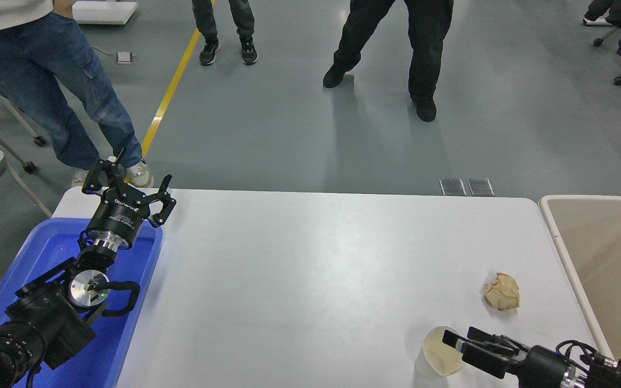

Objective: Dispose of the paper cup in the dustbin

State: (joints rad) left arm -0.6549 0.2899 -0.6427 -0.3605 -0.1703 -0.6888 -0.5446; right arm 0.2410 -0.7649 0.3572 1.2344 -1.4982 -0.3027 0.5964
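The paper cup (439, 353) is white with a cream inside and stands on the white table (310, 269) near its front right edge. My right gripper (459, 345) comes in from the lower right and is at the cup's right rim, touching or nearly touching it; its grip on the cup is unclear. The dustbin (554, 229), beige with a thick rim, stands off the table's right edge, right of the cup. My left gripper (135, 182) is open and empty, parked over the blue tray at the left.
A crumpled brown paper ball (502, 291) lies between the cup and the dustbin, a little farther back. The blue tray (127, 323) sits on the table's left end. Three people stand on the floor beyond the far edge.
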